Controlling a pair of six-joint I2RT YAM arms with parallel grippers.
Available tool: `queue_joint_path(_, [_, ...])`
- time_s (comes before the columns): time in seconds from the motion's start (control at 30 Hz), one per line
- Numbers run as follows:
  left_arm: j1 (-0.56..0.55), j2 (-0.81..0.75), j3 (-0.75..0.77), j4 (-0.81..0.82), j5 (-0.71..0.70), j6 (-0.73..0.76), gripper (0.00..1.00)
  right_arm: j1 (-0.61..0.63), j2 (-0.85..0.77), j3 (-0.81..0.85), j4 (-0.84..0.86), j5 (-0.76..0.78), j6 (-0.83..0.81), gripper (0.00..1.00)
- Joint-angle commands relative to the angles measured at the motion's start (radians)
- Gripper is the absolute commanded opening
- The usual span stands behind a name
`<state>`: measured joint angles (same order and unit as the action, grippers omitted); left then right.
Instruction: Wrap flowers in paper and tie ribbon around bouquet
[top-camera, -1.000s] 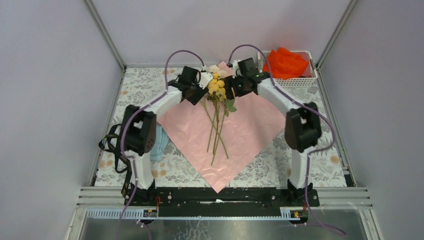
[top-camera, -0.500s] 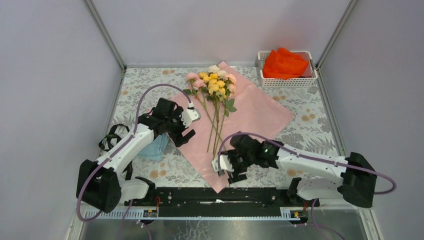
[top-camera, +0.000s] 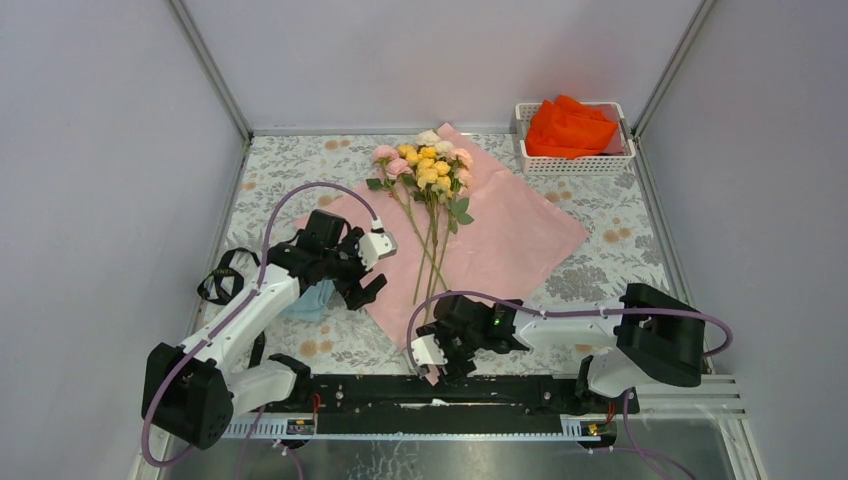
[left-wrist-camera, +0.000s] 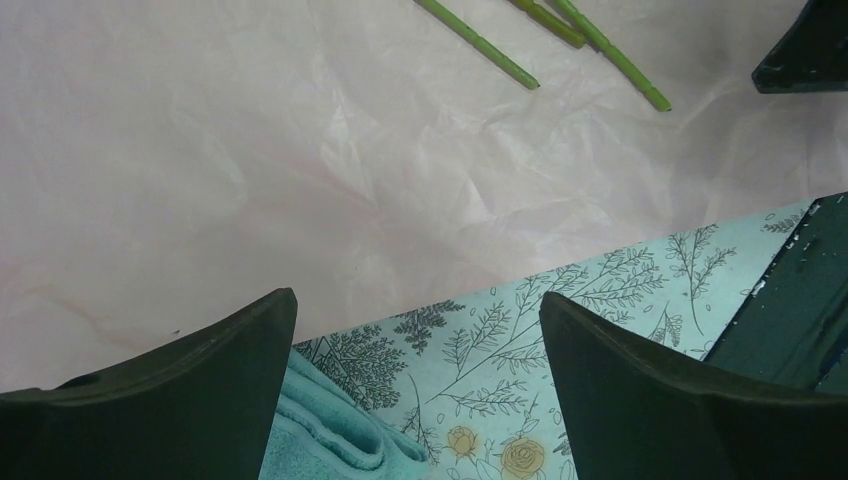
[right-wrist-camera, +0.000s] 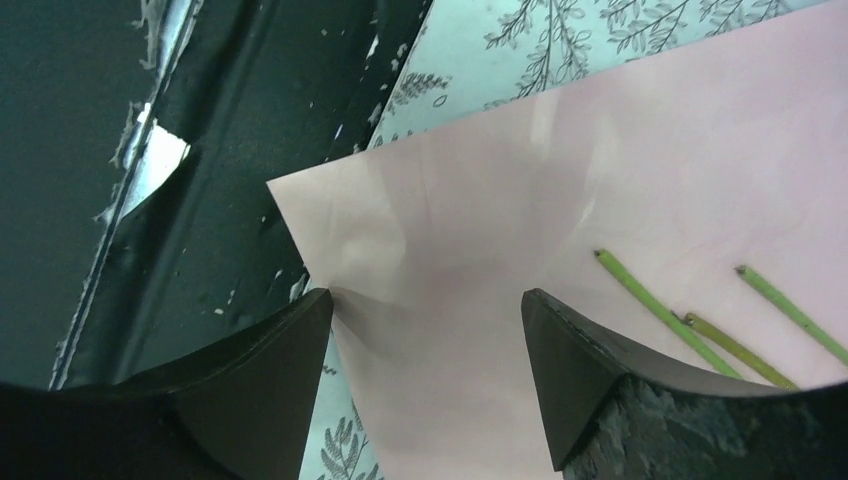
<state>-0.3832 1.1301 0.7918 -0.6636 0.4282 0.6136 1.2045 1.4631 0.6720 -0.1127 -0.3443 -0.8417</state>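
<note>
Paper: the paper (top-camera: 510, 235) lies pink face up on the bench (top-camera: 620, 215), turned like a diamond. Its near corner reaches over the dark rail at the bench's near edge.
Flowers: the flowers (top-camera: 430, 168) lie on the paper, heads toward the far corner and green stems running toward the near one. The stem ends show in both wrist views.
Left pincer: the left pincer (top-camera: 364, 284) has its jaws wide apart and holds nothing. It hovers over the paper's left edge, where pink sheet, patterned bench and the light blue cloth (left-wrist-camera: 330, 425) meet.
Right pincer: the right pincer (right-wrist-camera: 425, 296) has its jaws apart, with nothing clamped. It is low over the paper's near corner, the sheet lying flat between its fingers. One fingertip (right-wrist-camera: 300, 325) is at the paper's edge, where a small crease shows.
Basket: a white basket (top-camera: 575, 166) stands at the far right corner, close beside the paper, with an orange cloth (top-camera: 570, 125) inside.
</note>
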Motion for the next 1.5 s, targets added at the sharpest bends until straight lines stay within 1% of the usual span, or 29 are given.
queue_joint_path(0.0, [-0.005, -0.008, -0.002, -0.014, 0.046, -0.001, 0.99, 0.004, 0.043, 0.014, 0.028, 0.064, -0.027, 0.76])
queue_joint_path(0.1, [-0.006, -0.006, -0.002, -0.025, 0.066, 0.017, 0.99, 0.001, 0.057, 0.020, 0.017, 0.080, -0.020, 0.71])
queue_joint_path(0.13, [-0.006, -0.004, -0.002, -0.030, 0.073, 0.025, 0.99, -0.004, 0.063, 0.025, 0.013, 0.073, -0.012, 0.67])
queue_joint_path(0.2, [-0.006, -0.003, -0.002, -0.040, 0.090, 0.041, 0.99, -0.019, 0.077, 0.041, 0.006, 0.052, 0.013, 0.55])
queue_joint_path(0.23, [-0.006, -0.003, -0.003, -0.048, 0.100, 0.051, 0.99, -0.032, 0.082, 0.048, 0.007, 0.041, 0.030, 0.41])
queue_joint_path(0.3, [-0.006, -0.007, -0.003, -0.064, 0.126, 0.069, 0.98, -0.064, 0.083, 0.059, 0.011, 0.009, 0.057, 0.28])
queue_joint_path(0.37, [-0.009, -0.020, -0.012, -0.078, 0.167, 0.090, 0.97, -0.095, 0.077, 0.068, 0.011, -0.023, 0.071, 0.19])
queue_joint_path(0.47, [-0.029, -0.056, -0.051, -0.083, 0.252, 0.146, 0.93, -0.135, 0.058, 0.081, 0.002, -0.084, 0.085, 0.09])
queue_joint_path(0.57, [-0.064, -0.073, -0.102, -0.045, 0.332, 0.193, 0.93, -0.180, 0.032, 0.080, 0.009, -0.170, 0.107, 0.06])
queue_joint_path(0.63, [-0.100, -0.061, -0.136, 0.023, 0.338, 0.188, 0.93, -0.208, 0.024, 0.080, 0.018, -0.220, 0.127, 0.06])
queue_joint_path(0.7, [-0.161, -0.052, -0.175, 0.141, 0.292, 0.163, 0.93, -0.239, 0.025, 0.084, 0.024, -0.261, 0.146, 0.04])
queue_joint_path(0.77, [-0.226, -0.055, -0.212, 0.219, 0.250, 0.157, 0.94, -0.264, 0.029, 0.093, 0.021, -0.295, 0.166, 0.01])
queue_joint_path(0.97, [-0.319, -0.033, -0.256, 0.343, 0.232, 0.170, 0.96, -0.321, 0.006, 0.085, 0.051, -0.363, 0.207, 0.01])
queue_joint_path(1.13, [-0.424, -0.003, -0.278, 0.443, 0.117, 0.133, 0.93, -0.348, 0.010, 0.097, 0.062, -0.393, 0.238, 0.01])
queue_joint_path(1.2, [-0.451, 0.007, -0.285, 0.493, 0.068, 0.108, 0.88, -0.365, 0.003, 0.089, 0.087, -0.413, 0.256, 0.00])
queue_joint_path(1.33, [-0.463, 0.058, -0.261, 0.512, 0.029, 0.076, 0.64, -0.379, -0.003, 0.090, 0.089, -0.420, 0.259, 0.01])
queue_joint_path(1.37, [-0.463, 0.069, -0.251, 0.510, 0.031, 0.067, 0.56, -0.380, -0.003, 0.090, 0.087, -0.429, 0.260, 0.01])
queue_joint_path(1.47, [-0.465, 0.095, -0.228, 0.485, 0.068, 0.056, 0.27, -0.385, -0.007, 0.092, 0.084, -0.440, 0.262, 0.03])
